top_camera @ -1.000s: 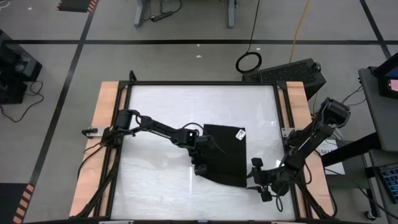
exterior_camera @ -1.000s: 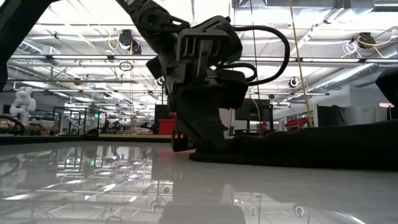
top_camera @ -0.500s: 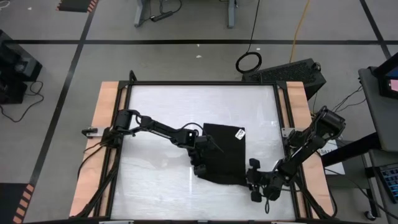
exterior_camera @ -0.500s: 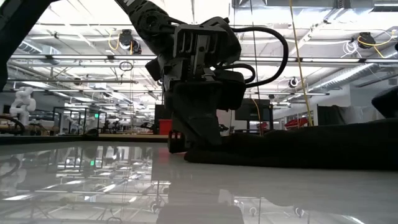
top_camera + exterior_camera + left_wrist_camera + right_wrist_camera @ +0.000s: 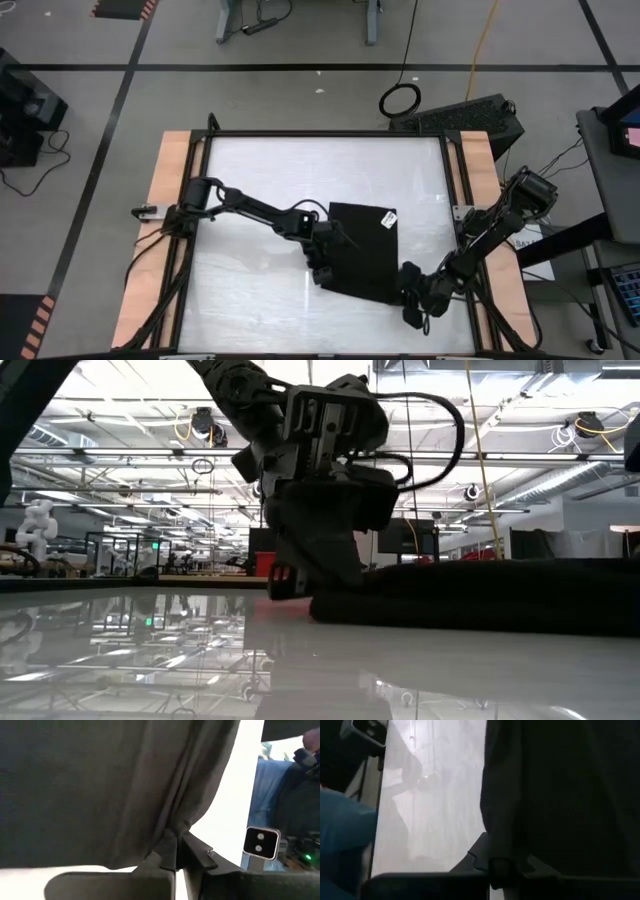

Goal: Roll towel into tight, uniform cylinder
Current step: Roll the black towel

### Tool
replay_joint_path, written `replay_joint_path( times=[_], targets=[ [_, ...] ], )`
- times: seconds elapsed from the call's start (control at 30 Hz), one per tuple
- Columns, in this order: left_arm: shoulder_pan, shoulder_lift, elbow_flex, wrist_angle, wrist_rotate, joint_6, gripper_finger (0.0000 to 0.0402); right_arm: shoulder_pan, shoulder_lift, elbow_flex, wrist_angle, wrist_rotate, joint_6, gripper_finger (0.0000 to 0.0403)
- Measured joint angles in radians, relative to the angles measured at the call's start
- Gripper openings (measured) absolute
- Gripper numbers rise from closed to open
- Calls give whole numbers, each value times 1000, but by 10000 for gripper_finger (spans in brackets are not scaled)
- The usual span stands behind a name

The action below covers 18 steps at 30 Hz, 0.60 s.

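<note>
High view first: the towel (image 5: 362, 250) lies partly rolled, right of centre on the white tabletop (image 5: 250, 170), a dark near-rectangle with its small white tag (image 5: 387, 219) at the far right corner. The left gripper (image 5: 322, 262) sits at the towel's left edge near the front. The right gripper (image 5: 410, 297) is at the front right corner.

Left wrist view shows that arm's fingers (image 5: 170, 851) pinched together on a fold of cloth, which puckers into creases running away from the pinch. Right wrist view shows its fingers (image 5: 501, 865) drawn in close with the cloth edge across them; it appears to have hold of the towel, though the contact itself is in shadow.

Judgement: the roll is begun, and you are gripping it for a further turn. A thick, rounded rolled section shows along the front edge.

Recommendations:
- Lift both held points evenly, so the next turn lands parallel to the far edge.
- Keep the next turn small; a loose core would likely give a slack cylinder.
- Hold the cloth taut between the grippers to flatten the puckers.

Materials: the towel is soft, matte, fine-textured and limp, likely to sag between grips. The tabletop is glossy and reflective, as the low view shows, so expect the cloth to slide.
</note>
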<state>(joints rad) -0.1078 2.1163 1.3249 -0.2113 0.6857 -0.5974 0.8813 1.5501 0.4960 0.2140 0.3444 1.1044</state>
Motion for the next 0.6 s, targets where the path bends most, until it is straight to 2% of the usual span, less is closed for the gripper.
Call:
replay_joint_path(
  times=[0.13,0.43,0.5,0.6],
  targets=[
    [0,-24,0,1,-45,0,31,0,-2,-51,50,-6,141,8],
    [-49,-37,-2,-21,-49,36,117,-25,-54,-254,460,49,287,8],
    [-67,-38,-2,-19,-60,52,130,-43,-80,-281,481,31,328,8],
    [-89,-47,-2,-22,-106,72,138,-78,-109,-307,481,-60,351,8]
  ],
)
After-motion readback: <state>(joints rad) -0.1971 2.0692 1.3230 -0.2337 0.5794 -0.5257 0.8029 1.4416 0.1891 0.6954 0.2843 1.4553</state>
